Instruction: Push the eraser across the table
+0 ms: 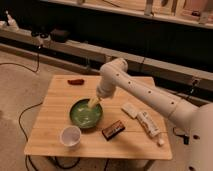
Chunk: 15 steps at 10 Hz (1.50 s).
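Note:
The eraser (113,129), a small flat dark bar with a tan edge, lies on the light wooden table (55,107) near its front, just right of a green bowl (86,113). My gripper (93,102) hangs from the white arm (142,95) over the bowl's far right rim, up and left of the eraser and not touching it. Its pale fingers point down into the bowl and stand open with nothing between them.
A white cup (70,136) stands at the front left by the bowl. A small white block (130,110) and a white tube (149,123) lie right of the eraser. A small red thing (76,81) sits at the back edge. Cables run over the floor on the left.

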### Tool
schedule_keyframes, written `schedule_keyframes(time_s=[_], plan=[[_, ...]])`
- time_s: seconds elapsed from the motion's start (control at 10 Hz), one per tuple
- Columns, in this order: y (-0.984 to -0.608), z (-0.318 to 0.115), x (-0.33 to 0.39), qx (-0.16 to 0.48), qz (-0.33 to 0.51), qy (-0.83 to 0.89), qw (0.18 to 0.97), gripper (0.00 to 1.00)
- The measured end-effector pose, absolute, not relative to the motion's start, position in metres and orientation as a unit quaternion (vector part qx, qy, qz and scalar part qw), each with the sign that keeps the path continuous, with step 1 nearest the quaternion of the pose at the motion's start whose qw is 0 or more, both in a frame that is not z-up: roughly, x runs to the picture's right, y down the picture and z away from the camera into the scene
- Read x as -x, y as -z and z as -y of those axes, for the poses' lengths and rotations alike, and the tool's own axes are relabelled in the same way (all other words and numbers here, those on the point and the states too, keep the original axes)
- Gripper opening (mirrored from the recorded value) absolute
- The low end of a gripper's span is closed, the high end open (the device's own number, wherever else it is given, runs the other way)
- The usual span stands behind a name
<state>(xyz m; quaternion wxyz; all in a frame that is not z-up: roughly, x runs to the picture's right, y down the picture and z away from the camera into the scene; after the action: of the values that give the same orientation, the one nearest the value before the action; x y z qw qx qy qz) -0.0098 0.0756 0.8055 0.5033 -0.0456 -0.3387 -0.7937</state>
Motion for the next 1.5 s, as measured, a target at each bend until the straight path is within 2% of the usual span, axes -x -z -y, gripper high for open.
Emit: schedule_keyframes(time_s=[0.3, 0.5, 0.7, 1.1, 1.5], plan=[[-0.790, -0.087, -0.035, 0.077, 0.327, 0.795, 0.506, 0.49], [-0.785, -0.099, -0.069, 0.100, 0.324, 0.773, 0.536, 0.28], [-0.785, -0.108, -0.098, 0.121, 0.319, 0.749, 0.569, 0.13], [-0.786, -0.108, -0.097, 0.120, 0.321, 0.747, 0.569, 0.13], [-0.785, -0.142, -0.110, 0.171, 0.405, 0.712, 0.548, 0.13]])
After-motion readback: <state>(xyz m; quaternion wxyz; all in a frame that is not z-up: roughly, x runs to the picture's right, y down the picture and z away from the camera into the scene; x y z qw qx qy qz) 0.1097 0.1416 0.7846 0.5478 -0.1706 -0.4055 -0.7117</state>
